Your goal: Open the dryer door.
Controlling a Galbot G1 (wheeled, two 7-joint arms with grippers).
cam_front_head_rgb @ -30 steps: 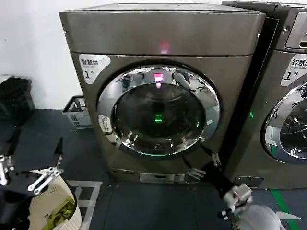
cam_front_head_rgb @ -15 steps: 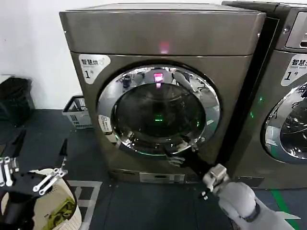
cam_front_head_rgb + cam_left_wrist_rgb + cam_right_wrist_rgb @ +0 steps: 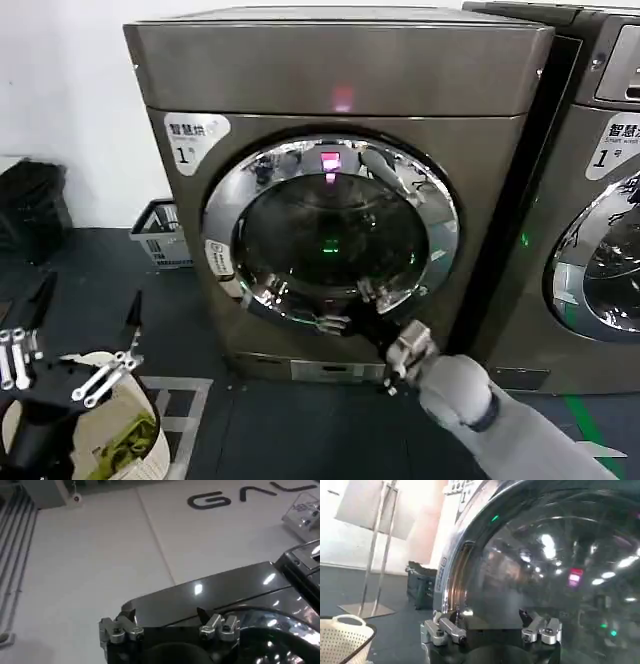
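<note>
Chrome-ringed dryer door [image 3: 330, 235] shut on dryer [image 3: 330, 70]

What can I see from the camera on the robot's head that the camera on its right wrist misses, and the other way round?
Only the head view takes in the whole dryer with its white "1" sticker, a twin machine on its right, and the left gripper hanging low over a white basket. Only the right wrist view looks closely across the dark glass, past open fingers, to a folding stand by the wall. Both share the dryer door with its chrome ring, and the right gripper at the door's lower edge.
</note>
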